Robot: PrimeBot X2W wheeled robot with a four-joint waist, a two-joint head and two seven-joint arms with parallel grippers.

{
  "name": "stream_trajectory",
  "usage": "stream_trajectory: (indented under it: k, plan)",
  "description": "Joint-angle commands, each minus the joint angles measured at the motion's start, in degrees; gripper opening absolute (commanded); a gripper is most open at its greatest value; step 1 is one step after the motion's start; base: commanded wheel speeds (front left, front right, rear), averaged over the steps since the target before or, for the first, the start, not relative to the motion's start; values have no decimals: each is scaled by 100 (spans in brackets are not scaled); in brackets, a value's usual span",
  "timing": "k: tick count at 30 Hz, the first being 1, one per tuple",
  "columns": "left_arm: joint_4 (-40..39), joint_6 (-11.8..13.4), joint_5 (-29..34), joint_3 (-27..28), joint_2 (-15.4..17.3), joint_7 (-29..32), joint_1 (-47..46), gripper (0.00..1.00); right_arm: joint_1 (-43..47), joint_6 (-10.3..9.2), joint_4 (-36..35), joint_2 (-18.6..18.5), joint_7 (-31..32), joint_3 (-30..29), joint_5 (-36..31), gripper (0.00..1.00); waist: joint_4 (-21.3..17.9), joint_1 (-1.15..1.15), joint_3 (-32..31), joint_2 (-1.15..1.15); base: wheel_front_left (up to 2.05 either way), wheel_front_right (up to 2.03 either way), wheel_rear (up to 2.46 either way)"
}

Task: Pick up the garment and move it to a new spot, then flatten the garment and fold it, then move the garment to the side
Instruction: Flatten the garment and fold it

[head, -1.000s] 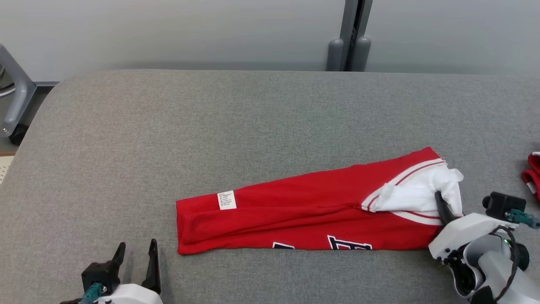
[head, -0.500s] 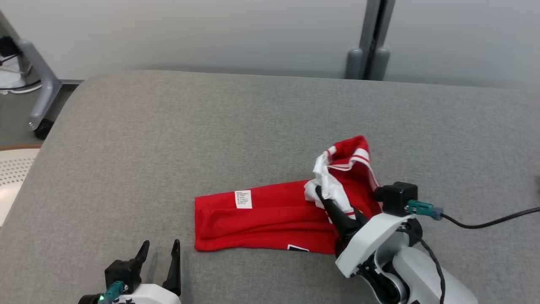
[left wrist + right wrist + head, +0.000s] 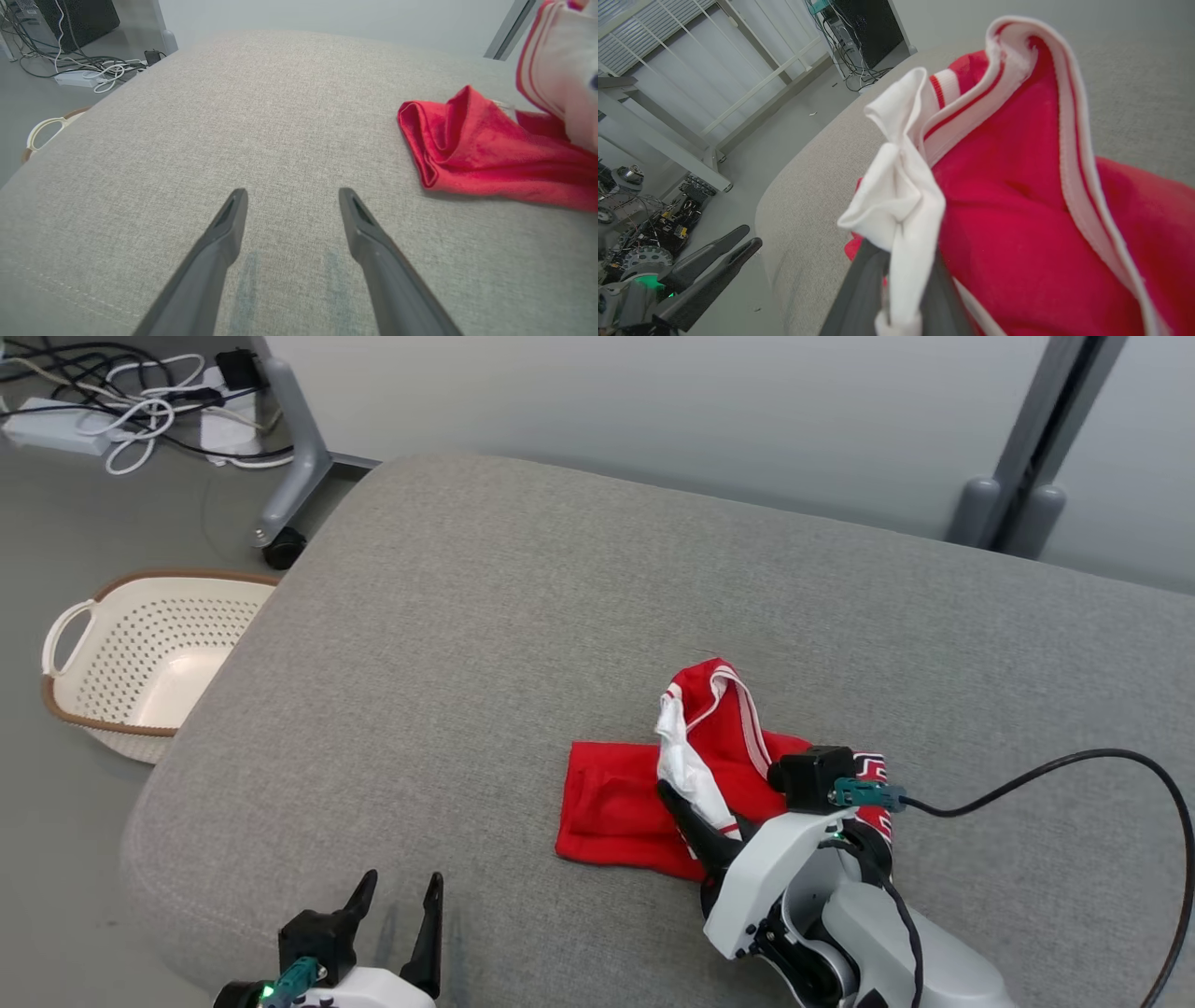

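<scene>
Right hand (image 3: 670,793) clamps white-trimmed end of red jersey (image 3: 607,803), raised over its other half lying on grey bench (image 3: 467,616); left hand (image 3: 401,879) open and empty near bench's front edge

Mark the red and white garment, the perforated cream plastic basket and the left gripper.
red and white garment (image 3: 611,803), head view, on its flat red lower part.
perforated cream plastic basket (image 3: 140,653), head view, on its inner wall.
left gripper (image 3: 401,885), head view, midway between its fingertips.
</scene>
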Motion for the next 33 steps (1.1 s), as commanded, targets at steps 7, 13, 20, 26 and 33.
stream_trajectory:
  k: [7,13,20,26,33]
  plan:
    - [-61,129,-123,-129,19,-26,-111,100,-358,-1,76,-39,-607,274,495,100,48,0,-2,0,0,0,0]
    - [-190,174,-124,-33,22,-26,-161,100,-622,-1,433,-38,-806,-585,-131,100,-351,0,12,0,0,0,0]
    - [-364,197,4,187,22,-26,-185,100,39,-1,54,-75,-801,-2254,-1576,100,-894,0,23,0,0,0,0]
    - [-475,194,139,363,26,-26,-69,100,751,-1,-419,-57,-802,-3170,-2765,100,-1337,0,-41,0,0,0,0]
    - [-553,210,229,627,25,-26,151,100,1477,-1,-780,-19,-802,-3762,-3320,100,-1771,0,-193,0,0,0,0]
